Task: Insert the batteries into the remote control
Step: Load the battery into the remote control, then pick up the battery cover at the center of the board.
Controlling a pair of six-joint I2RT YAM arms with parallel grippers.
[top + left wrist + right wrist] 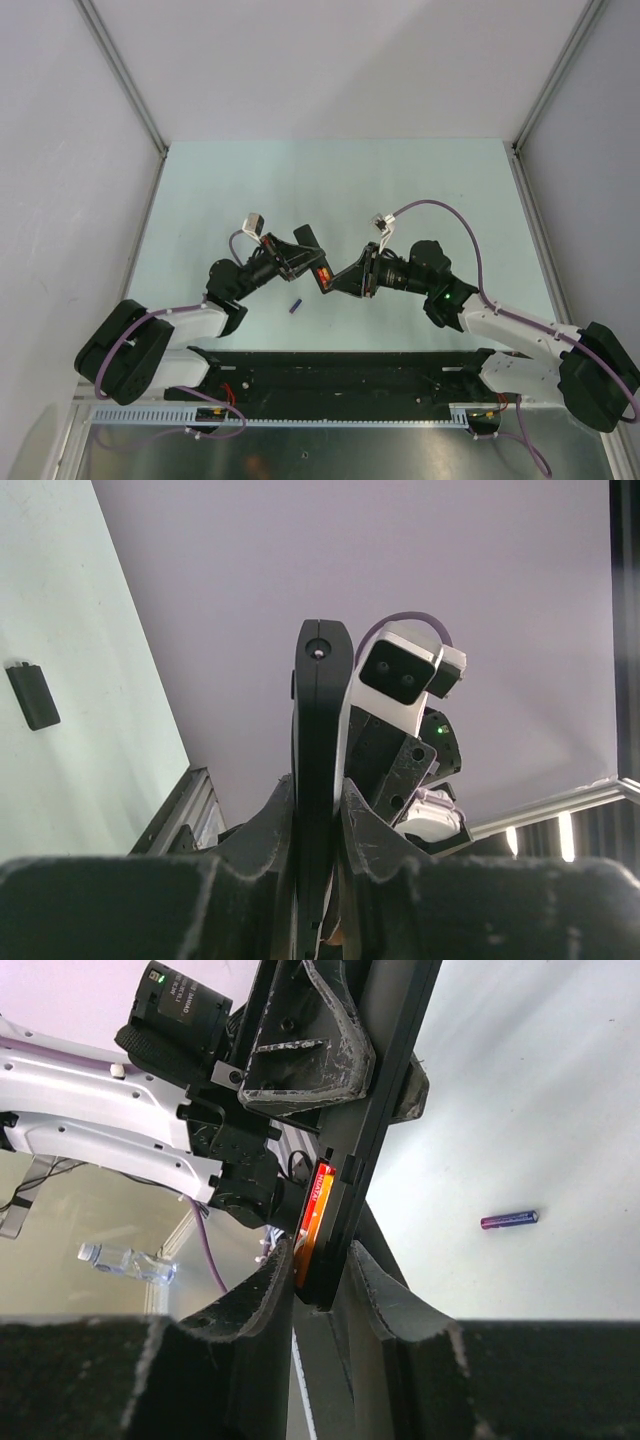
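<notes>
The remote control (312, 268) is a slim black bar held off the table between both grippers. My left gripper (298, 262) is shut on its middle; in the left wrist view the remote (320, 700) stands edge-on between the fingers (375, 830). My right gripper (338, 283) is shut on one end (385, 1110). An orange-red battery (314, 1222) sits in the recess there, against my left finger; it also shows in the top view (322, 278). A blue-purple battery (295, 306) lies on the table near the grippers, also in the right wrist view (510, 1219).
A small flat black rectangular piece (305, 238) lies on the table in the left wrist view (32, 695). The black base rail (340, 375) runs along the near edge. Grey walls and aluminium posts (125, 80) enclose the table.
</notes>
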